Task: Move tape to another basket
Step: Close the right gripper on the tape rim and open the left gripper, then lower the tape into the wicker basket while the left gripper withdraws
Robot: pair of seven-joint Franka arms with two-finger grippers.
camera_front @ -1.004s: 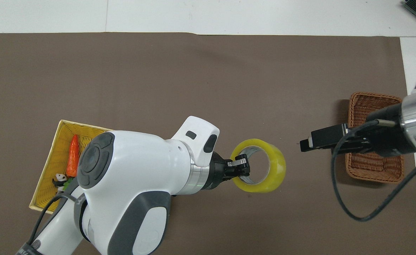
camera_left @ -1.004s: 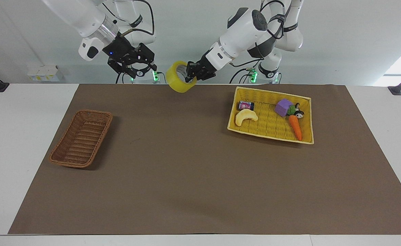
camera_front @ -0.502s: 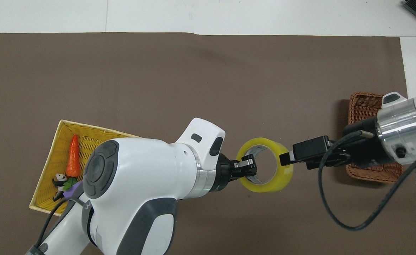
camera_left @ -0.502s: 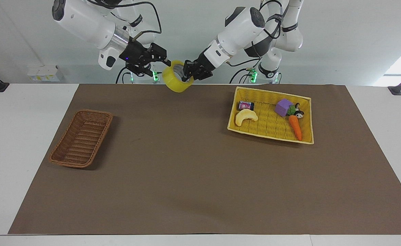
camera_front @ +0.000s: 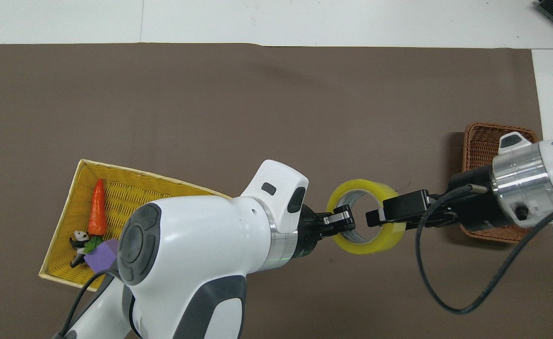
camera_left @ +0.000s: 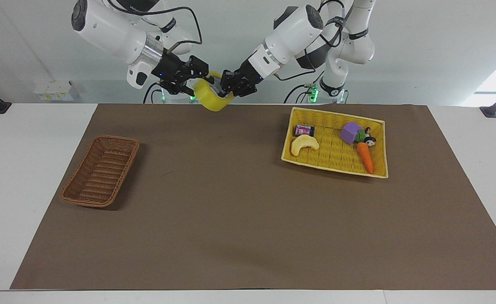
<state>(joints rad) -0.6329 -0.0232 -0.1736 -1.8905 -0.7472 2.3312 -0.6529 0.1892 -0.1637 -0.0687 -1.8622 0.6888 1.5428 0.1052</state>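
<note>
The yellow tape roll (camera_left: 211, 99) hangs in the air over the robots' edge of the brown mat, and it also shows in the overhead view (camera_front: 368, 243). My left gripper (camera_left: 227, 87) is shut on the roll's wall, one finger inside the core (camera_front: 341, 221). My right gripper (camera_left: 200, 79) has reached the roll from the other end, and its open fingers straddle the wall (camera_front: 379, 217). The brown wicker basket (camera_left: 100, 171) lies empty at the right arm's end of the table, partly hidden under the right arm in the overhead view (camera_front: 481, 141).
A yellow woven tray (camera_left: 336, 115) at the left arm's end holds a pale crescent toy (camera_left: 304, 144), a small can (camera_left: 304, 130), a purple block (camera_left: 350, 133), a carrot (camera_left: 365, 157) and a small figure. The left arm covers part of the tray (camera_front: 63, 212) in the overhead view.
The left gripper has carried the tape toward the right arm's end. The right gripper has swung in from over the basket and closed the gap to the roll.
</note>
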